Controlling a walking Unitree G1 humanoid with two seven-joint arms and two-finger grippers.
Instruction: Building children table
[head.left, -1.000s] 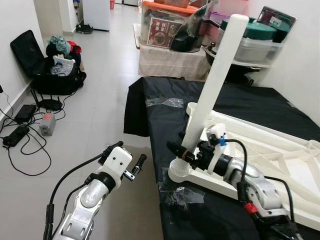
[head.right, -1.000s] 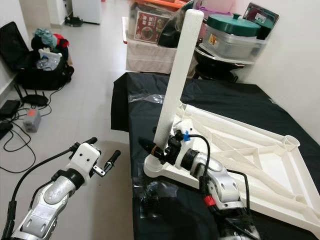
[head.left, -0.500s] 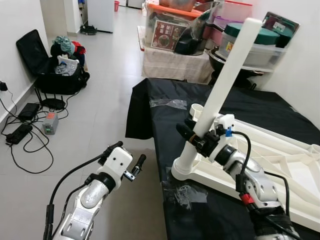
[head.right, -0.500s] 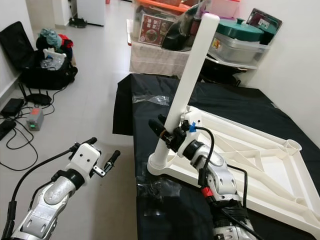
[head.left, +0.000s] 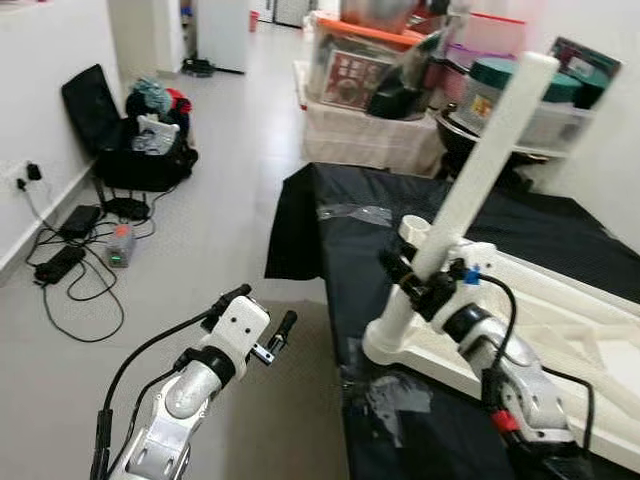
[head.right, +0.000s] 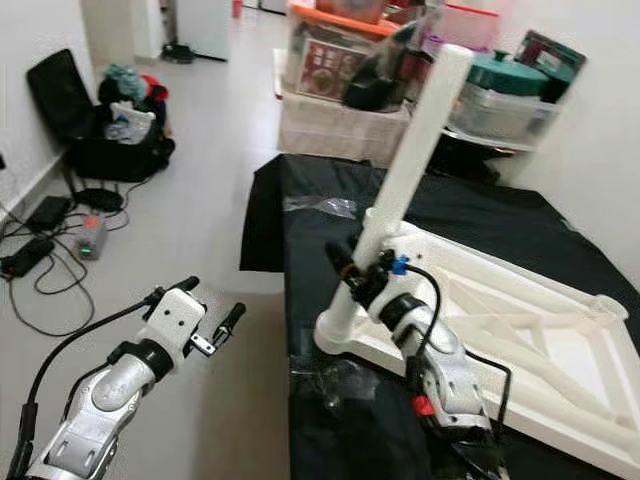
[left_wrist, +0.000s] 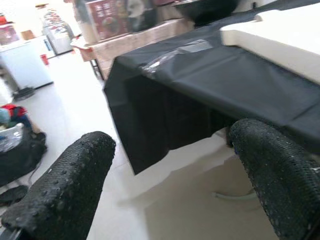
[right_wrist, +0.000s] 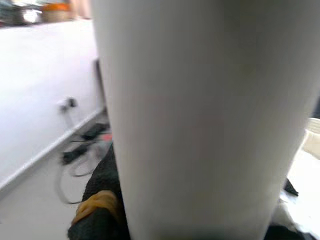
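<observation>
Silver arms, black cables, white wrist housings, black textured jaws

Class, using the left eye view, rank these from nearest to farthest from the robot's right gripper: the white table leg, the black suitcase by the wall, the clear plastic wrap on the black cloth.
1. White table leg: held in the right gripper.
2. Clear plastic wrap: just below, at the cloth's near edge.
3. Black suitcase: far left, against the wall.

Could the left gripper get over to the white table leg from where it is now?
Probably yes. The left gripper hangs open over the floor beside the black-covered bench, with open air between it and the white table leg. The right gripper already clamps the leg low down, so the upper part stays free.
</observation>
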